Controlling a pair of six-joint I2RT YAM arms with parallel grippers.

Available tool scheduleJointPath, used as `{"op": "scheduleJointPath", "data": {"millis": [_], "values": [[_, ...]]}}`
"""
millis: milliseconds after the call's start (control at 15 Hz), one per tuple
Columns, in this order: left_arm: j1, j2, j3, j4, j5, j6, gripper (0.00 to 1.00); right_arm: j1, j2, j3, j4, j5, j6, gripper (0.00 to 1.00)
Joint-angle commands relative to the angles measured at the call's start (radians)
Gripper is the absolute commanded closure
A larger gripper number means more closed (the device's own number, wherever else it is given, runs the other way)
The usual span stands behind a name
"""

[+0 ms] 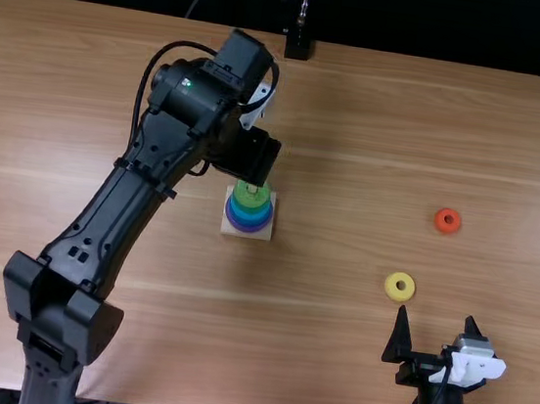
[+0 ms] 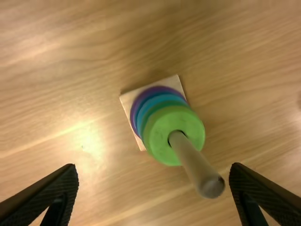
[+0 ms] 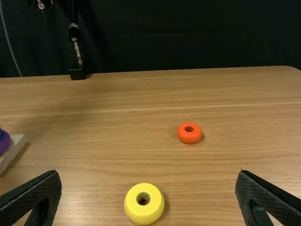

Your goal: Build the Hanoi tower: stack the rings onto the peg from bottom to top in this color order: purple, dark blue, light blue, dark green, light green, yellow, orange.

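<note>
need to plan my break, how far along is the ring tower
Mostly built: on the peg, the purple ring, blue rings, dark green ring and light green ring are stacked, light green uppermost. Nothing is in hand; both arms' jaws stand open and empty. Left to do: the yellow ring and then the orange ring, both lying on the table.

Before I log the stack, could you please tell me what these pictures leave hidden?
- Dark green ring, top face, left wrist view: under the light green ring.
- Peg, lower shaft, left wrist view: inside the rings.
- Purple ring and wooden base, right wrist view: partly cut off by the left edge.
</note>
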Motion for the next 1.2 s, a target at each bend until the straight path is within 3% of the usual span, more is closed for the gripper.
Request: {"op": "scheduleJointPath", "data": {"millis": [0,200,467,600,800,1000,1133], "values": [[0.044,-0.157,-0.057,0.029,0.002,0.004,0.00,-0.010,-0.013,-0.045,-0.077,-0.006,-0.005,0.00],[0.143,-0.453,-0.443,0.327,0.000,-0.005,0.00,-0.012,-0.013,-0.045,-0.077,-0.006,-0.005,0.00],[0.245,-0.949,-1.178,1.038,-0.005,-0.008,0.00,-0.010,-0.013,-0.045,-0.077,-0.006,-0.003,0.00],[0.295,-1.162,-1.434,1.248,-0.005,-0.007,0.00,-0.010,-0.013,-0.045,-0.077,-0.006,-0.005,0.00],[0.352,-1.435,-1.650,1.255,-0.018,0.001,0.00,-0.012,-0.013,-0.045,-0.077,-0.006,-0.005,0.00],[0.350,-1.621,-1.810,1.216,-0.118,0.004,0.00,-0.010,-0.013,-0.044,-0.077,-0.006,-0.005,0.00],[0.350,-1.731,-1.890,1.145,-0.129,0.008,0.00,-0.010,-0.013,-0.045,-0.077,-0.006,-0.005,0.00]]}}
